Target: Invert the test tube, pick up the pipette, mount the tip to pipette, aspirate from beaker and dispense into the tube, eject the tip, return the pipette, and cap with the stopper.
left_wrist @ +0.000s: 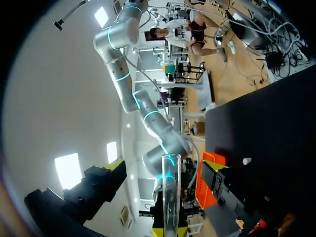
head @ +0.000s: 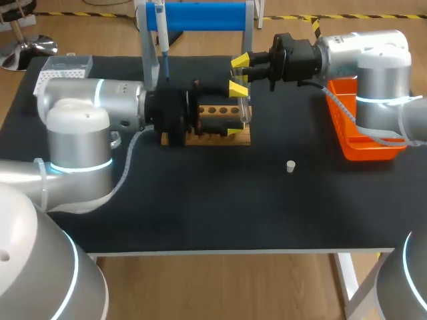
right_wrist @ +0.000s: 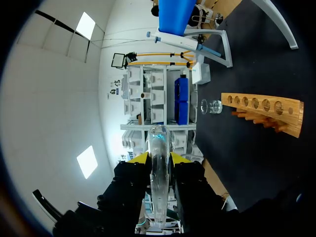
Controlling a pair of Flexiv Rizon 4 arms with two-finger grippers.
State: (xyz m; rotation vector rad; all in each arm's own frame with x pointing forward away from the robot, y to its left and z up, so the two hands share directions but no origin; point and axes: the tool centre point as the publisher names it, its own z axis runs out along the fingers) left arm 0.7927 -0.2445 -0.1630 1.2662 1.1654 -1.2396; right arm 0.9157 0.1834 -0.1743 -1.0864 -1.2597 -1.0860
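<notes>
While the right gripper (head: 243, 68) is clamped on the test tube (right_wrist: 159, 143), its two yellow tips pressed to the glass from opposite sides, the left gripper (head: 235, 110) stands with its fingers well apart. One finger is above the tube and one below, and neither visibly touches it. The tube is held clear of the worktop (head: 200, 207), toward the middle of the far edge and just over the right end of the wooden rack (head: 213, 137).

Both arms meet at that spot. In the head view the left arm (head: 93, 107) hides the rack's left end. The pipette (head: 162, 40) hangs on the blue-topped stand (head: 200, 15) at the far edge, behind the left gripper. The beaker (right_wrist: 213, 106) sits near one end of the rack, on the side toward the stand, and shows whole only from the right wrist.

The stopper (head: 291, 166) lies alone on bare worktop right of the middle, well apart from both grippers. An orange basket (head: 363, 127) sits at the right edge beneath the right arm. A white tip box (head: 63, 70) occupies the far left corner, behind the left arm.
</notes>
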